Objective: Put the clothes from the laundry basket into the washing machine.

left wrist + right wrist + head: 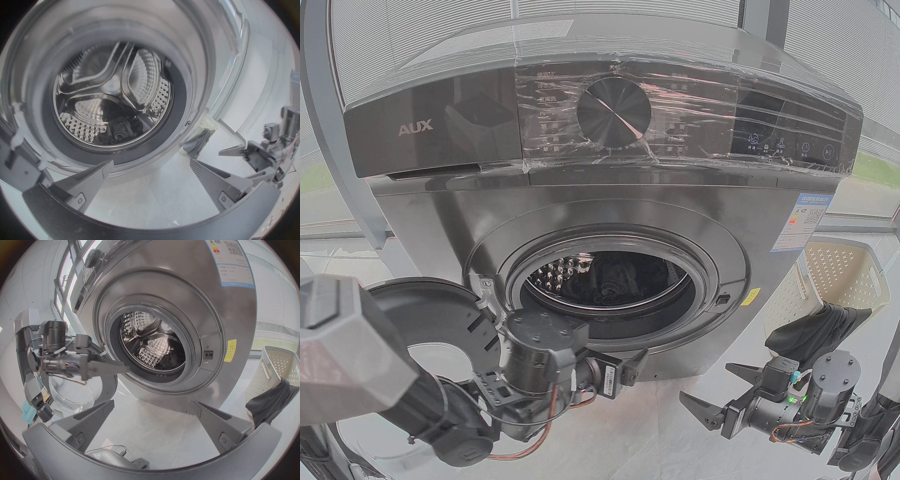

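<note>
While washer (456, 212) sits ahead of both jaw pairs w/ door (425, 312) open and dark clothes (612, 278) inside, basket (850, 269) stands beside R gripper (709, 382). Black cloth (819, 331) hangs over its rim, near those jaws. Prob. light, limp, snag-prone, so pinch a bunched fold. R gripper, L gripper (150, 163): jaws spread wide, empty; arms low, L aimed at washer mouth.
</note>
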Robot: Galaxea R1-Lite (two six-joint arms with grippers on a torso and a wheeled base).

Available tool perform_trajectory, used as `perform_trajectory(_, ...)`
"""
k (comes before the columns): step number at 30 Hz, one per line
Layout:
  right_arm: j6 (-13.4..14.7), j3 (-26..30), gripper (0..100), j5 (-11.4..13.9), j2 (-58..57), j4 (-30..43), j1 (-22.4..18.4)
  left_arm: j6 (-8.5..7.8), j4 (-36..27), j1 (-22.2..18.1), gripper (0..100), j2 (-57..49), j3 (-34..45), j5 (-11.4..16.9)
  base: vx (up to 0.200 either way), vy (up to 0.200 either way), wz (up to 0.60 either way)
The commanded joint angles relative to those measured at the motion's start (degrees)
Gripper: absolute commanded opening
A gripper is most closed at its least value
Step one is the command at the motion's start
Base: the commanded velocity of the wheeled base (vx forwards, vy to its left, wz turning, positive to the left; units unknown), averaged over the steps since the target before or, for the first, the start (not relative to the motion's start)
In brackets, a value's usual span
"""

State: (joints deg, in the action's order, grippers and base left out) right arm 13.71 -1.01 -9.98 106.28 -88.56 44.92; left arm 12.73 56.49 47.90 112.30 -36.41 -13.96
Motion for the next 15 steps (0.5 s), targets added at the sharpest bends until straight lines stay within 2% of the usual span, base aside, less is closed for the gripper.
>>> perform_trajectory(1, -1.1, 1.0, 100, -0.1, -4.9, 0.1, -1.2, 1.07, 0.1, 0.7, 100, -16.7, 10.4, -0.1, 0.0, 0.0, 0.0)
perform_trajectory(4, -1.5, 1.0, 100, -0.6, -6.6, 0.6, -2.3, 1.95, 0.2, -0.5, 100, -22.6, 15.8, -0.1, 0.0, 0.0, 0.0)
perform_trajectory(6, -1.4, 1.0, 100, -1.8, -7.9, 0.6, -2.5, 2.13, 0.4, -0.7, 100, -25.6, 18.9, -0.7, 0.0, 0.0, 0.0)
perform_trajectory(13, -2.1, 1.0, 100, -2.6, -14.8, 1.5, -5.8, 1.42, 0.0, -4.5, 100, -33.6, 23.6, -2.0, 0.0, 0.0, 0.0)
perform_trajectory(15, -3.0, 1.0, 100, -2.7, -15.5, 3.0, -7.0, 0.9, -0.2, -4.8, 100, -34.5, 24.8, -2.2, -0.2, 0.0, 0.0)
